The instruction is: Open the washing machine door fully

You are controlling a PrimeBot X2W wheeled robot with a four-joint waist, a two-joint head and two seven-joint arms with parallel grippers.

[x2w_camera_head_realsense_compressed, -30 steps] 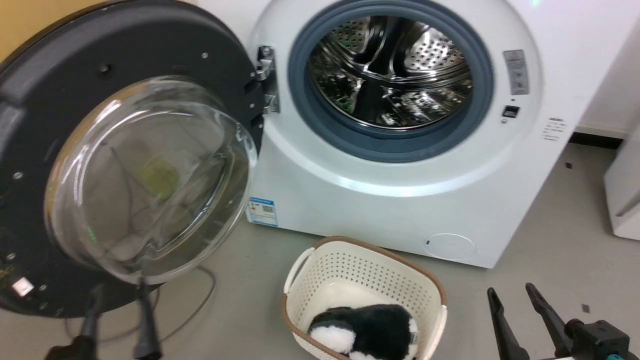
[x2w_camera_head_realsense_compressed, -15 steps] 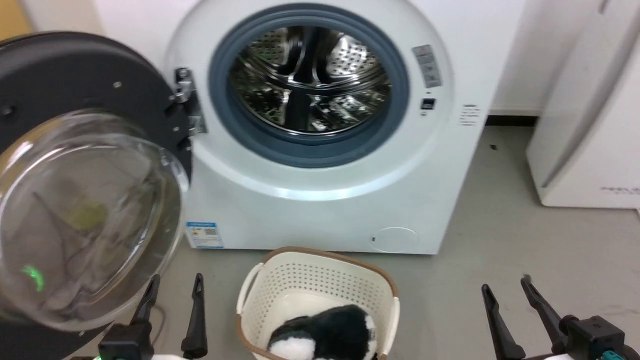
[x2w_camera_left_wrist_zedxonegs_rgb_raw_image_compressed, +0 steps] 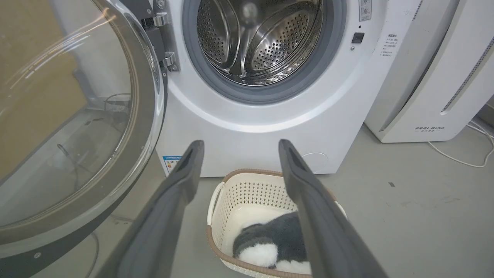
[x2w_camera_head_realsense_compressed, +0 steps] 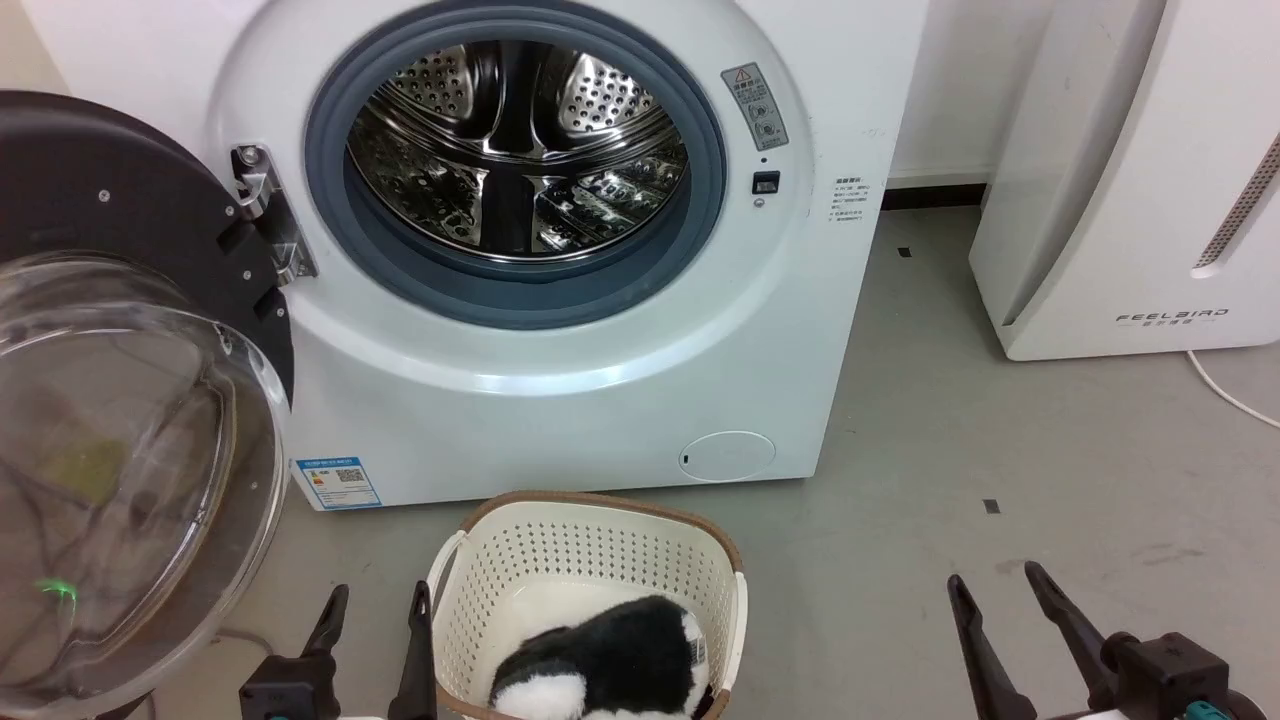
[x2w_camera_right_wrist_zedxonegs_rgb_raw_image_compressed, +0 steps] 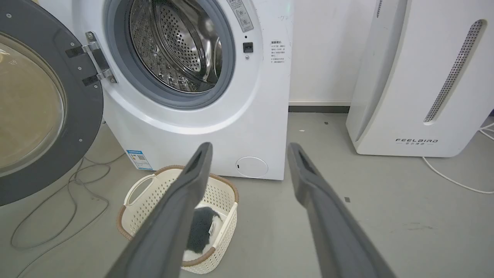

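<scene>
The washing machine [x2w_camera_head_realsense_compressed: 620, 400] is a white front loader with a grey gasket and a bare steel drum [x2w_camera_head_realsense_compressed: 515, 150]. Its round black door [x2w_camera_head_realsense_compressed: 110, 200] with the bulging glass bowl [x2w_camera_head_realsense_compressed: 110, 480] stands swung wide to the left on its hinge [x2w_camera_head_realsense_compressed: 265, 215]. The door [x2w_camera_left_wrist_zedxonegs_rgb_raw_image_compressed: 77, 127] also shows in the left wrist view and, as a black disc [x2w_camera_right_wrist_zedxonegs_rgb_raw_image_compressed: 46, 112], in the right wrist view. My left gripper [x2w_camera_head_realsense_compressed: 380, 598] is open at the lower left, beside the glass bowl and apart from it. My right gripper [x2w_camera_head_realsense_compressed: 995, 585] is open over the floor at the lower right.
A cream basket [x2w_camera_head_realsense_compressed: 590, 550] holding a black and white plush toy [x2w_camera_head_realsense_compressed: 610, 660] sits on the floor before the machine, just right of my left gripper. The white FEELBIRD appliance [x2w_camera_head_realsense_compressed: 1130, 170] stands at the right with a white cable [x2w_camera_head_realsense_compressed: 1225, 390]. Grey cables [x2w_camera_right_wrist_zedxonegs_rgb_raw_image_compressed: 58, 208] lie under the door.
The head view has swung right, so the machine and door have shifted left in the picture. My left gripper has come away from under the glass bowl and now stands beside the basket.
</scene>
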